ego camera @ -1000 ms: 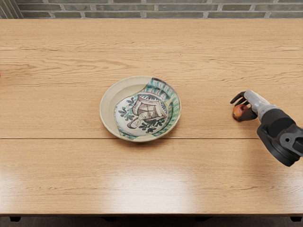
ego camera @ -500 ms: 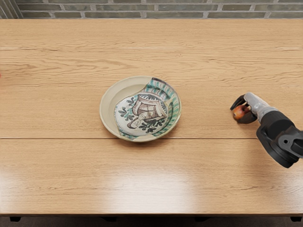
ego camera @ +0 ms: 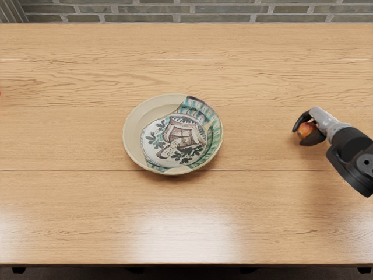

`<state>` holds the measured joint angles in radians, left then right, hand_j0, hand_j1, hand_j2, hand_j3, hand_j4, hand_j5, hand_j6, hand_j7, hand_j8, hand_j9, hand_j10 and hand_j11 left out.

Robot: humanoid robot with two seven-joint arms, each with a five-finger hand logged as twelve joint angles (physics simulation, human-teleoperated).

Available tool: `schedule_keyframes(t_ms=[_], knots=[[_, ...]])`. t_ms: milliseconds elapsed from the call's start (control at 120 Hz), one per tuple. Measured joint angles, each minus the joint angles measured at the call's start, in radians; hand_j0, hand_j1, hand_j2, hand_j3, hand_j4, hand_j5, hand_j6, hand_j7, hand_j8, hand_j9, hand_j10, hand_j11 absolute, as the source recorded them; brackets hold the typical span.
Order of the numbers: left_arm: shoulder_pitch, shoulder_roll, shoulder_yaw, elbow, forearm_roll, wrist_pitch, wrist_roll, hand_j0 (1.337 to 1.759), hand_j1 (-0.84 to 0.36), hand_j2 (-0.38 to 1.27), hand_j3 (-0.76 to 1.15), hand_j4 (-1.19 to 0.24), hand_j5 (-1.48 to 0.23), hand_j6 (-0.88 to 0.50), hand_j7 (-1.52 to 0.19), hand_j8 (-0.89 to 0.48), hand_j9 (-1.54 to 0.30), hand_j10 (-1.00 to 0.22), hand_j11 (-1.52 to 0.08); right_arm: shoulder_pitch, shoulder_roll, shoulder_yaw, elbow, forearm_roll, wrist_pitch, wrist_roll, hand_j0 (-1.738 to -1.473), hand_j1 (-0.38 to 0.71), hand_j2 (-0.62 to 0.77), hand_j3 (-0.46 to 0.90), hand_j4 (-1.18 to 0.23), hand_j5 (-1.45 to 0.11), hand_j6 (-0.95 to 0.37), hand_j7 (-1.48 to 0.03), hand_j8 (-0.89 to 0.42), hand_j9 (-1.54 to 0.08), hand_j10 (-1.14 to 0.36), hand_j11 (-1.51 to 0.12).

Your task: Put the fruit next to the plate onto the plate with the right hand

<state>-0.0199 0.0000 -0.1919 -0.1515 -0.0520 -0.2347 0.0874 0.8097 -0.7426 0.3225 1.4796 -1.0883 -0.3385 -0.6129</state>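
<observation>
A small orange-red fruit sits inside the curled black fingers of my right hand, far right of the table. The hand is shut on it and looks slightly raised off the wood. Its arm comes in from the right edge. The painted plate, cream with green and brown decoration, lies at the table's middle, well to the left of the hand and with nothing on it. The left arm does not show.
The wooden table stretches across the view, with a seam running below the plate. A brick wall lines the far edge. A tiny red speck shows at the left border.
The right hand closed its fingers around the fruit, then shifted right and slightly up with the fruit in it. The plate stayed put.
</observation>
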Motion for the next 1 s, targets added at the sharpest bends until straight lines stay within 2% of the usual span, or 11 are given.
schedule_keyframes(t_ms=[192, 308, 425, 542, 592, 1000], knots=[[0.0, 0.0, 0.0, 0.0, 0.0, 0.0, 0.0, 1.658, 0.35, 0.0, 0.0, 0.0, 0.0, 0.0, 0.0, 0.0, 0.0, 0.0, 0.0, 0.0, -0.014, 0.09, 0.003, 0.078, 0.122, 0.005, -1.633, 0.44, 0.14, 0.0, -0.84, -1.03, -0.29, -1.07, -0.27, -1.07, -0.79, -1.08], [0.0, 0.0, 0.0, 0.0, 0.0, 0.0, 0.0, 1.658, 0.35, 0.0, 0.0, 0.0, 0.0, 0.0, 0.0, 0.0, 0.0, 0.0, 0.0, -0.001, -0.017, 0.148, 0.008, 0.133, 0.204, 0.014, -1.631, 0.43, 0.05, 0.0, -0.84, -1.03, -0.27, -1.07, -0.27, -1.07, -0.8, -1.07], [0.0, 0.0, 0.0, 0.0, 0.0, 0.0, 0.0, 1.658, 0.35, 0.0, 0.0, 0.0, 0.0, 0.0, 0.0, 0.0, 0.0, 0.0, 0.0, 0.0, -0.018, 0.199, 0.013, 0.198, 0.282, 0.027, -1.628, 0.44, 0.06, 0.0, -0.8, -1.04, -0.3, -1.08, -0.27, -1.07, -0.81, -1.07], [0.0, 0.0, 0.0, 0.0, 0.0, 0.0, 0.0, 1.658, 0.35, 0.0, 0.0, 0.0, 0.0, 0.0, 0.0, 0.0, 0.0, 0.0, 0.0, 0.0, -0.017, 0.254, 0.016, 0.267, 0.361, 0.032, -1.628, 0.44, 0.02, 0.0, -0.82, -1.04, -0.28, -1.08, -0.26, -1.07, -0.81, -1.08], [0.0, 0.0, 0.0, 0.0, 0.0, 0.0, 0.0, 1.658, 0.35, 0.0, 0.0, 0.0, 0.0, 0.0, 0.0, 0.0, 0.0, 0.0, 0.0, 0.0, -0.017, 0.276, 0.017, 0.292, 0.392, 0.033, -1.627, 0.45, 0.06, 0.0, -0.83, -1.04, -0.28, -1.08, -0.26, -1.07, -0.8, -1.07], [0.0, 0.0, 0.0, 0.0, 0.0, 0.0, 0.0, 1.658, 0.35, 0.0, 0.0, 0.0, 0.0, 0.0, 0.0, 0.0, 0.0, 0.0, 0.0, -0.001, 0.008, 0.42, 0.018, 0.475, 0.65, 0.035, -1.627, 0.45, 0.04, 0.0, -0.85, -1.04, -0.28, -1.08, -0.26, -1.07, -0.8, -1.07]])
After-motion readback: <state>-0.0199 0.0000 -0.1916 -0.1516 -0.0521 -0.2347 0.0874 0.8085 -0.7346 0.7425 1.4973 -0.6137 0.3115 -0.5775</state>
